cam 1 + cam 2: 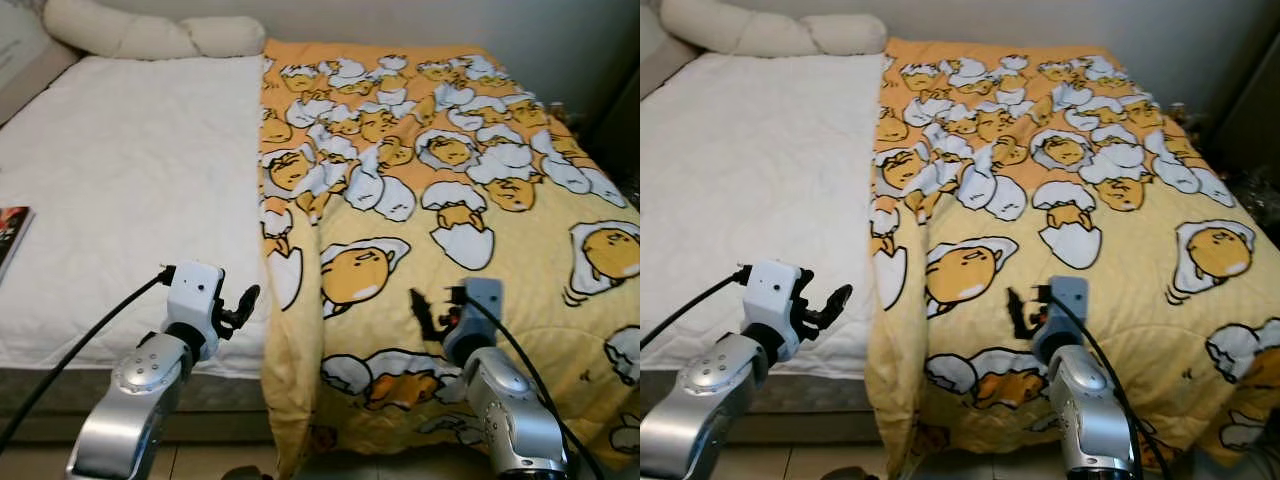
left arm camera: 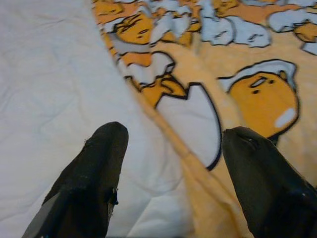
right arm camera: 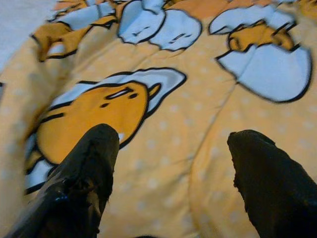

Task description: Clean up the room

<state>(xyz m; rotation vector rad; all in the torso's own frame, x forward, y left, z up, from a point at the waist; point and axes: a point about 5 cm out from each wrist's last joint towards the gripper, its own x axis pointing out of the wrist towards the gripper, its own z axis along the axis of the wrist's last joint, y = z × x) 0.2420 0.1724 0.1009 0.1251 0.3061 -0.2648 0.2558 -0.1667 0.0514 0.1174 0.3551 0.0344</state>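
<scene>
A yellow blanket point(image 1: 440, 200) printed with egg characters covers the right half of the bed, and its folded edge point(image 2: 168, 134) runs down the middle over the white sheet point(image 1: 130, 180). My left gripper point(image 1: 243, 305) hovers open near the bed's front edge, just left of that blanket edge, with the edge between its fingers point(image 2: 94, 168) in the left wrist view. Over the blanket's front part my right gripper point(image 1: 425, 312) is open, its fingers point(image 3: 89, 168) holding nothing.
White pillows point(image 1: 150, 35) lie at the head of the bed. A book point(image 1: 12, 232) rests at the mattress's left edge. A dark piece of furniture point(image 1: 615, 110) stands to the right of the bed. The floor point(image 1: 230, 465) shows below the bed's front.
</scene>
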